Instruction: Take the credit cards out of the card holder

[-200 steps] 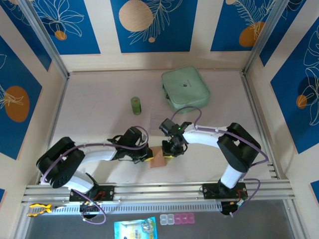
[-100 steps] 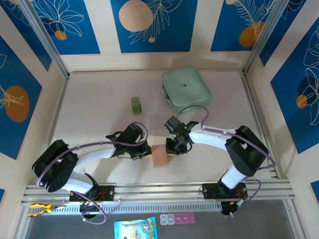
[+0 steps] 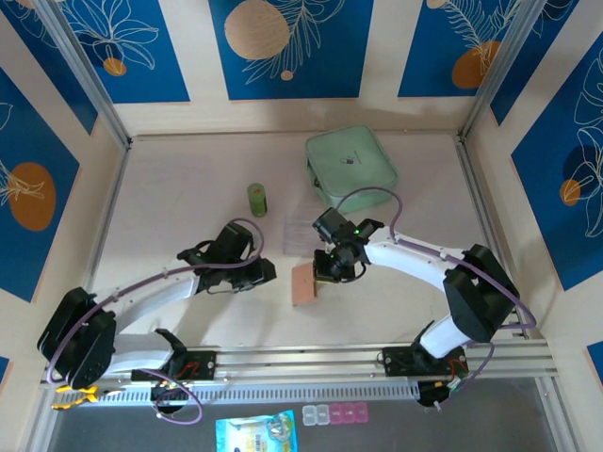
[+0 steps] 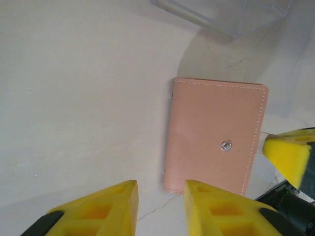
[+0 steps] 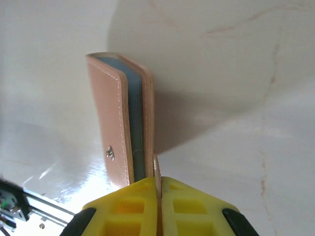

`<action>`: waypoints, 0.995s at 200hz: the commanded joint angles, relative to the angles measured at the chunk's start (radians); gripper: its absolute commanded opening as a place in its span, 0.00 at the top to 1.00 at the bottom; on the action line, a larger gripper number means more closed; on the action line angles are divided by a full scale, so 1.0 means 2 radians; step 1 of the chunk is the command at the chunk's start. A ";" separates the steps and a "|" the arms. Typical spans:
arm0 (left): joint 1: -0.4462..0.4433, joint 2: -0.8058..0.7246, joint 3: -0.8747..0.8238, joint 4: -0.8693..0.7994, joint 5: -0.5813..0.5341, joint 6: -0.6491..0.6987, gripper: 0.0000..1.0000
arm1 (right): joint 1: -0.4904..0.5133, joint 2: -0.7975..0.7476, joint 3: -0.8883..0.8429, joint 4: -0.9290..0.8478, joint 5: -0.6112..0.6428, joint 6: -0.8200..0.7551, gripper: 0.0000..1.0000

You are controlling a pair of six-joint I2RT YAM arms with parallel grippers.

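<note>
My left fingers [image 4: 110, 206] have just let go of the card holder [image 4: 214, 137]. A second ago they were clamped at its left edge. Now they stand parted with nothing between them, drawn back to the left of it and clear of the leather. The right fingers [image 5: 130, 204] have taken over in that second: they are pressed shut on a thin flap at the card holder's right side, and they have carried it a little away from the arm bases.

The card holder is folded shut, its snap stud [image 4: 226, 145] facing my left camera. The grey-blue inner layers show along its edge in the right wrist view. I cannot tell whether its bottom edge rests on the surface [image 3: 188, 217].

No credit cards are out yet. As I judge it, this was a handover. The right side now anchors one flap, leaving my left side free to come back in and peel the other flap open.
</note>
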 commanded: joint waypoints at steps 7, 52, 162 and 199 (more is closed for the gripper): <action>0.013 -0.023 -0.007 -0.029 0.000 0.022 0.69 | 0.018 0.013 0.040 -0.030 0.000 -0.013 0.99; 0.020 -0.047 -0.013 -0.041 -0.001 0.028 0.66 | 0.043 0.045 0.092 -0.046 -0.005 -0.020 1.00; 0.023 -0.018 -0.025 -0.017 0.039 0.038 0.66 | 0.059 0.037 0.103 -0.066 -0.002 -0.023 1.00; 0.022 0.012 -0.028 0.001 0.048 0.035 0.79 | 0.051 0.021 0.079 -0.070 -0.001 -0.030 1.00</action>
